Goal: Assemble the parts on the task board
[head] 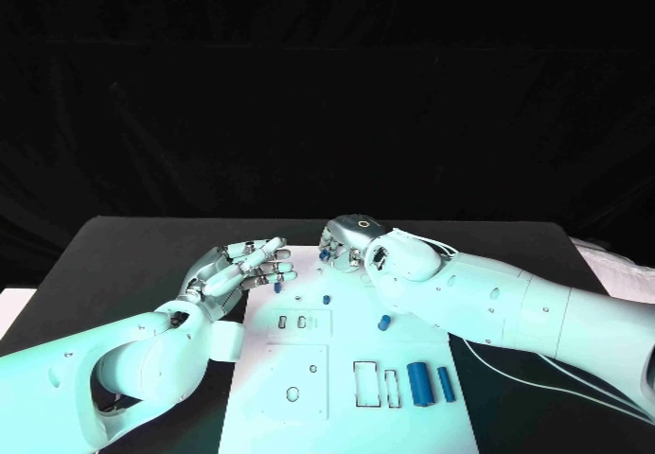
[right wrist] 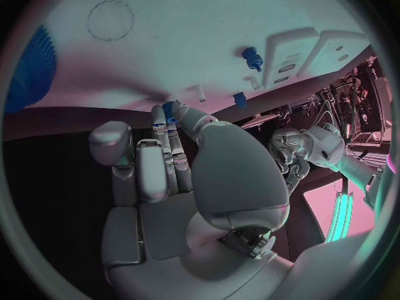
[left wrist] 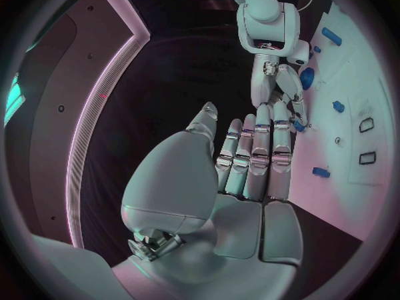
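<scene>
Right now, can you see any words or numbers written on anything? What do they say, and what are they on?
No words, numbers or signs can be read.
The task board carries only outlined shapes and slots, no writing.
The blue parts are plain.
The left hand and right hand bear no label clear enough to read.

A black table with a white board on it

The black table (head: 123,251) stands in front of a dark cloth wall. A white task board (head: 308,378) lies flat on the middle of the table and runs from the near edge toward the far side. Small blue parts rest on the board: two blue tubes (head: 429,383) side by side near the front, a little blue piece (head: 385,323) further back, and another tiny one (head: 327,299) beyond it.
</scene>
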`<state>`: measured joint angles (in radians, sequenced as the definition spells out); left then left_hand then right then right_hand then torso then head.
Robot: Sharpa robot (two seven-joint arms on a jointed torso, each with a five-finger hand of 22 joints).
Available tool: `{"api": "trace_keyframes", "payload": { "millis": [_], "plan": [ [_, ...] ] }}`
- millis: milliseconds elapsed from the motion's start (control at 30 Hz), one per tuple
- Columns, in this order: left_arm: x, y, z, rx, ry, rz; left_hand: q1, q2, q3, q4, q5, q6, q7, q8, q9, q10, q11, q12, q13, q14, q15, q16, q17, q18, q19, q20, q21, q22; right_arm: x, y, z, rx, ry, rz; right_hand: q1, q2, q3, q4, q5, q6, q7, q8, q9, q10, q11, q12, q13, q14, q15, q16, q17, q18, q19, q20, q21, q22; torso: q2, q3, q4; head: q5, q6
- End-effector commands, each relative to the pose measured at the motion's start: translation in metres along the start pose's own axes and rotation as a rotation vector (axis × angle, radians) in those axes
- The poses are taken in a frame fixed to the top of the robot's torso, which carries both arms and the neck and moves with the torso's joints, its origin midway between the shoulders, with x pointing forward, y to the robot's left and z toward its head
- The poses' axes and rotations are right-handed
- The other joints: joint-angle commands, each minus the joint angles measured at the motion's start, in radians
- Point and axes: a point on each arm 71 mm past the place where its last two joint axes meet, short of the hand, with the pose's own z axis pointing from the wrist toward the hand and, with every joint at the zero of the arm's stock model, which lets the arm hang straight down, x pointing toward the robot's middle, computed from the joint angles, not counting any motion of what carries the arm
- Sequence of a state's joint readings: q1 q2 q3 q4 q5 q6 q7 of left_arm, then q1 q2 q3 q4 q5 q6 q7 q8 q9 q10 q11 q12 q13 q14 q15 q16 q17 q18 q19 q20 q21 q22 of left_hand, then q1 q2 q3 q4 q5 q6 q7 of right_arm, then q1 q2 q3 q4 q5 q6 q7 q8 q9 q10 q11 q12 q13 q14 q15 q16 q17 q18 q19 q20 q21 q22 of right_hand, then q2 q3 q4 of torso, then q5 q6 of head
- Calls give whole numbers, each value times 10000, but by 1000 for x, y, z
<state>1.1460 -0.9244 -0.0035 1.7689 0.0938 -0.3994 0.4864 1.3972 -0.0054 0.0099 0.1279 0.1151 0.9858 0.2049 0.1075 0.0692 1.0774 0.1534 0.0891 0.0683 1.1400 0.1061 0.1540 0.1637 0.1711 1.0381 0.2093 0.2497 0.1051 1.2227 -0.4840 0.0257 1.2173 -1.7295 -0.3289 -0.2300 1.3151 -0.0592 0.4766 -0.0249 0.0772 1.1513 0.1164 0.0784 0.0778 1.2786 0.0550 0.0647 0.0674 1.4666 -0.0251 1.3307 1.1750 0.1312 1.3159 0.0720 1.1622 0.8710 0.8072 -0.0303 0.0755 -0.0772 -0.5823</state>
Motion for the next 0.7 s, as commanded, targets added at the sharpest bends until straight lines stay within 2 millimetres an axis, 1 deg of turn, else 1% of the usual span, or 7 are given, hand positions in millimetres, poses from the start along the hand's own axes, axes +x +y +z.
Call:
{"api": "trace_keyframes", "payload": {
  "millis": [33,133,233,333,367,600,700],
  "plan": [
    [2,-2,0,45,205,-108,19,81,4,-57,28,-31,40,-47,-9,-14,40,-66,-14,-57,35,-60,9,113,-39,60,-42,-9,4,2,1,31,350,-216,-35,44,46,30,73,-10,44,-21,277,-101,25,-41,-4,494,30,47,11,-66,-19,61,54,10,14,-10,16,-5,-13],
    [2,-2,0,44,213,-107,20,82,-1,-71,27,-40,43,-59,-10,-22,44,-80,-16,-61,37,-74,13,112,-42,63,-50,-15,5,2,2,104,389,-244,-106,-40,36,69,63,-132,103,-106,266,-264,82,-52,-22,483,80,54,-1,-62,-65,97,62,0,17,-13,18,-16,-22],
    [3,-2,0,44,220,-106,20,82,-1,-71,27,-40,43,-59,-10,-22,44,-80,-16,-61,37,-74,13,112,-42,63,-50,-15,5,1,2,143,381,-233,-226,-214,34,145,84,-568,257,-191,176,-780,220,-60,-62,451,216,3,-115,-63,-133,193,56,-43,23,-17,23,-24,-26],
    [3,-3,0,46,221,-102,19,82,-7,-79,25,-46,45,-67,-11,-29,47,-91,-17,-63,40,-84,17,112,-43,65,-55,-19,3,2,1,113,207,-164,-344,-656,-189,152,139,-1623,460,-164,-72,-2170,511,-57,-80,319,437,-304,-610,-29,-321,397,-122,-341,21,-19,27,-32,-21],
    [3,-3,0,47,222,-101,19,82,-7,-79,25,-46,45,-67,-11,-29,47,-91,-17,-63,40,-84,17,112,-43,65,-55,-19,3,2,1,85,129,-136,-325,-727,-287,136,123,-1868,505,-179,-116,-2464,565,-59,-75,302,482,-341,-674,-17,-353,450,-146,-380,21,-20,29,-35,-20],
    [-2,-4,1,54,140,-58,14,83,-18,-93,23,-60,52,-84,-14,-45,54,-112,-20,-65,44,-101,23,112,-46,69,-64,-27,-7,-5,-13,1,-319,125,-174,-684,-524,131,209,-1814,516,-117,-70,-2542,590,47,-34,290,514,-378,-782,19,-379,571,-127,-381,7,-10,16,-64,-9],
    [-6,-5,1,65,24,-9,13,83,-23,-102,23,-66,54,-92,-15,-52,57,-122,-21,-67,47,-110,27,112,-47,71,-69,-31,-17,-18,-28,202,-409,464,-161,-650,-598,177,243,-1671,491,-103,-49,-2287,552,128,-24,292,487,-372,-801,25,-373,569,-99,-360,-27,-7,-51,-33,-9]
  ]
}}
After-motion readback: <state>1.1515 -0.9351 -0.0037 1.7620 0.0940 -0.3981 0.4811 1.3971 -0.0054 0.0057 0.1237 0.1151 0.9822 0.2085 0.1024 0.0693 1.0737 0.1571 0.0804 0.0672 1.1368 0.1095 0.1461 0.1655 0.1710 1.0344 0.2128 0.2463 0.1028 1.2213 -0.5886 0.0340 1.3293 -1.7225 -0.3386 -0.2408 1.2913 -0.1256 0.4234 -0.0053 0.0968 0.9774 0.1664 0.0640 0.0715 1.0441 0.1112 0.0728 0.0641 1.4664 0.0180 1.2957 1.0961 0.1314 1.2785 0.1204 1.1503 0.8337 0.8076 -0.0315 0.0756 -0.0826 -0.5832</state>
